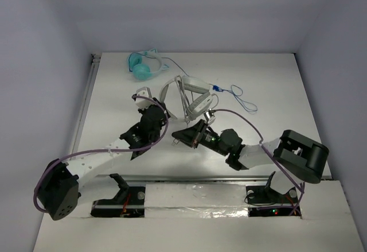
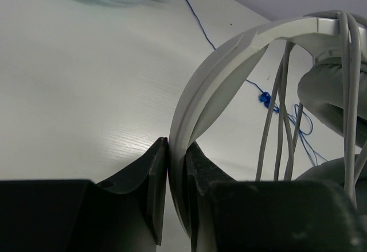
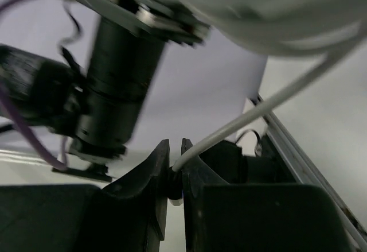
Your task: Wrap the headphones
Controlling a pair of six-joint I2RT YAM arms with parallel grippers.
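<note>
Top external view: the white headphones are at the centre of the surface. The left fingers clamp the headband, while the right fingers pinch the grey cable.

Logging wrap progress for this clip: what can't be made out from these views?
Top view: thin grey cable's loops on the white over-ear headphones, too small to count.
Left wrist view: grey oval ear pads, cut by the right edge.
Right wrist view: cable's far end, blurred, leaving the frame.
</note>
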